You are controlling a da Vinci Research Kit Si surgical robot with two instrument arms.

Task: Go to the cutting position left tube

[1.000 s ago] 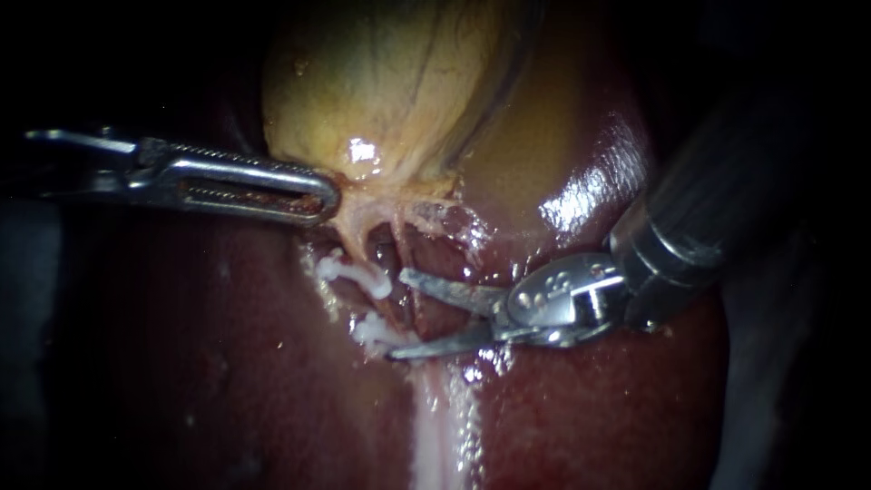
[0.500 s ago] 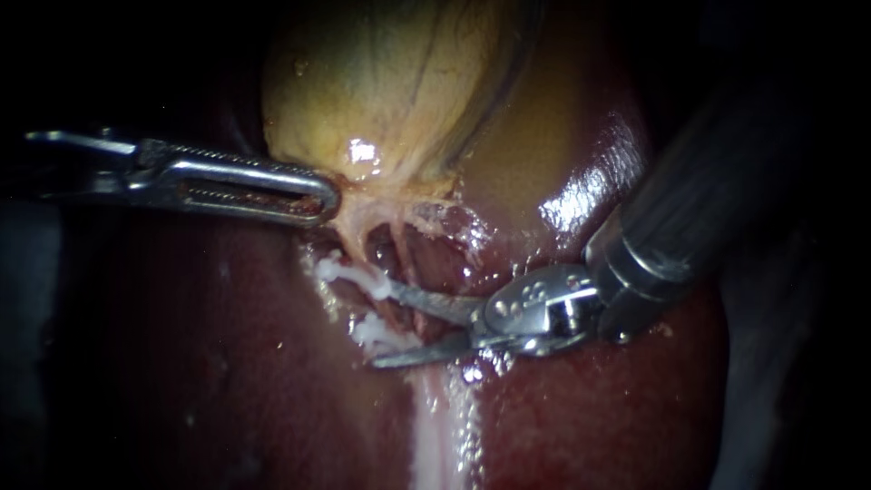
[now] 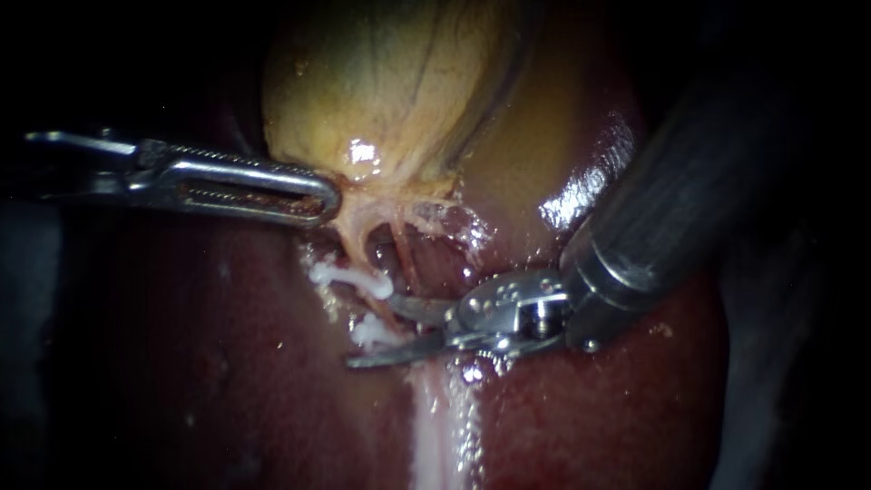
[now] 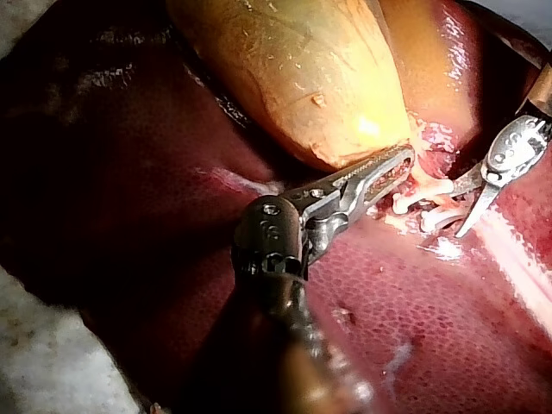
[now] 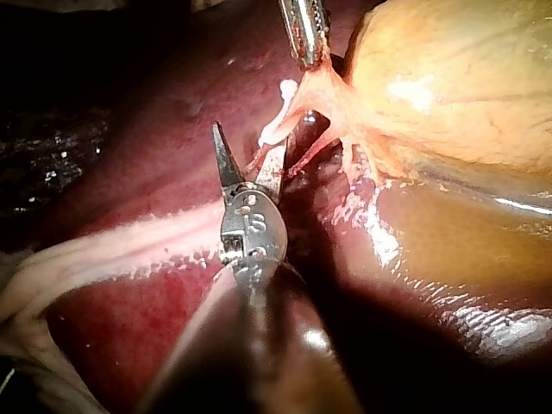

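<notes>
My left instrument (image 3: 313,195) comes in from the left, its jaws shut on the pale neck of the yellow gallbladder (image 3: 390,82) and holding it taut. Below the neck the left tube (image 3: 352,238) runs down over the liver, carrying two white clips (image 3: 349,277), one above the other. My right instrument (image 3: 369,331) has two thin blades, open, reaching across this tube around the lower clip (image 3: 370,330). The right wrist view shows the open blades (image 5: 248,151) beside the stretched tube (image 5: 297,108). In the left wrist view the shut jaws (image 4: 392,168) sit close to the blades (image 4: 470,203).
Dark red liver (image 3: 227,363) surrounds the site, wet and glossy. A second thin tube (image 3: 406,254) runs just right of the clipped one. A pale band of tissue (image 3: 440,426) runs down from under the blades. The right instrument's thick dark shaft (image 3: 680,181) covers the upper right.
My right instrument has slid left along the liver, bringing its open blades from beside the clips to across the clipped tube. The left instrument and gallbladder stay still.
</notes>
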